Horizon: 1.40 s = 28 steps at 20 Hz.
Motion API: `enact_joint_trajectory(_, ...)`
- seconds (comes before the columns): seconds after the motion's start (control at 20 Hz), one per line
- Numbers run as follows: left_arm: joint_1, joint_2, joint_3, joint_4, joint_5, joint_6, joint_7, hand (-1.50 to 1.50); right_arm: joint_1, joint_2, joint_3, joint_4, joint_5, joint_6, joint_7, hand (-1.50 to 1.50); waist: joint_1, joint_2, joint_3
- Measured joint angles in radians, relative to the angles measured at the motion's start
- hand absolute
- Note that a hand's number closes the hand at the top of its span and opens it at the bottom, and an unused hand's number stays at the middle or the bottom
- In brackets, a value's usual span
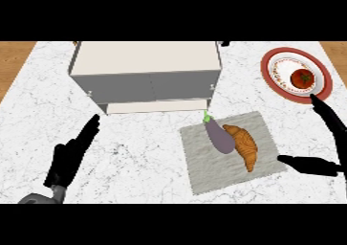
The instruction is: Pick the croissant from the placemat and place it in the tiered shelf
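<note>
Nearest you, the left robot hand (69, 155) rests on the marble counter (134, 162) at the lower left, fingers straight and holding nothing, well apart from the work. At the lower right, your right robot hand (330, 143) is spread wide, thumb reaching inward and fingers pointing up toward the plate; it grips nothing.

The croissant (244, 146) lies just to the left of that thumb, near but not touching it, on the grey placemat (218, 177). Its long axis runs from upper left to lower right, the narrow tip pointing toward the mat's near corner. An eggplant (218, 135) lies right alongside its left flank, so you should come in from the right side. The right robot hand is plainly the closer one.

Farther back, the tiered shelf (146, 72) stands up and to the left of the mat, its lower tier jutting toward you. A plate (275, 67) carrying a tomato (302, 77) sits at the far right.
</note>
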Motion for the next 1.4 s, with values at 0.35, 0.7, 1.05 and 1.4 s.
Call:
enact_joint_trajectory(0.35,-0.009,-0.001,0.0,0.005,-0.008,-0.015,0.013,0.0,-0.053,-0.131,0.162,-0.15,0.189,0.129,0.393,-1.5,0.013,-0.001,-0.005)
enact_joint_trajectory(0.7,-0.02,-0.024,-0.015,0.013,-0.024,-0.014,0.015,0.0,-0.184,-0.177,0.344,-0.178,0.513,0.258,0.79,-1.5,0.033,0.002,-0.005)
enact_joint_trajectory(1.05,-0.025,-0.033,0.017,0.037,-0.03,-0.032,0.0,0.0,-0.35,0.073,0.503,-0.052,0.669,0.363,0.996,-1.5,0.027,0.004,-0.001)
enact_joint_trajectory(1.4,-0.026,-0.048,0.034,0.057,-0.048,-0.044,-0.007,0.0,-0.403,0.252,0.52,0.113,0.735,0.387,1.049,-1.5,0.016,0.003,0.0)
